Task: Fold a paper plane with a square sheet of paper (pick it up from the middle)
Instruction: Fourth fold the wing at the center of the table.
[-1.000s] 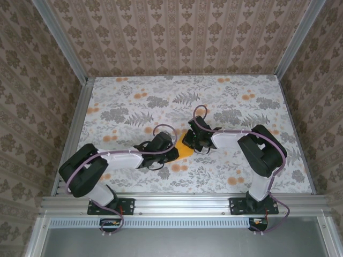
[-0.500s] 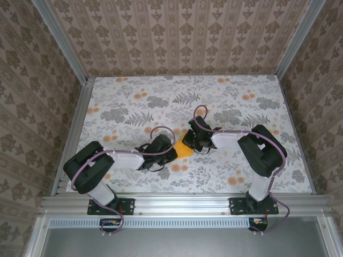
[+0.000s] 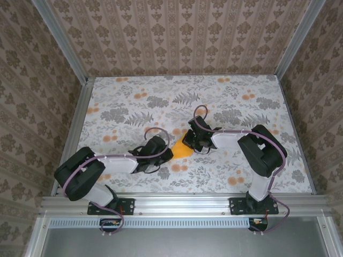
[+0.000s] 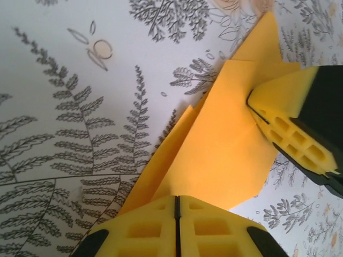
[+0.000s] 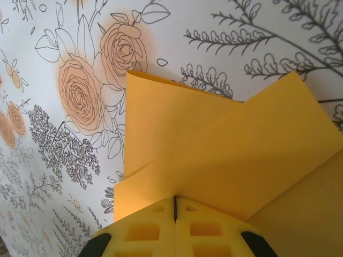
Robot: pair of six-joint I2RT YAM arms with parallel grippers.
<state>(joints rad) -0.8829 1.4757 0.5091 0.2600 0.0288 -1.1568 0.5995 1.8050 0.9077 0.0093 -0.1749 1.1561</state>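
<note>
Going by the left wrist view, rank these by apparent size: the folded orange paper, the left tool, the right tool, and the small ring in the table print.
1. folded paper
2-3. left tool and right tool: they look alike and both are cut by the frame, so unranked
4. ring print

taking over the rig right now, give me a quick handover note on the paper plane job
Left gripper: shut, tips at one edge of the sheet of paper.
Right gripper: shut, tips at the opposite side of it. Pinching or pressing down, cannot tell.
Paper: on the floral table, between the two grippers.
Done: several folds, with overlapping flaps.
Left: it is not yet a plane, so the remaining folds.
</note>
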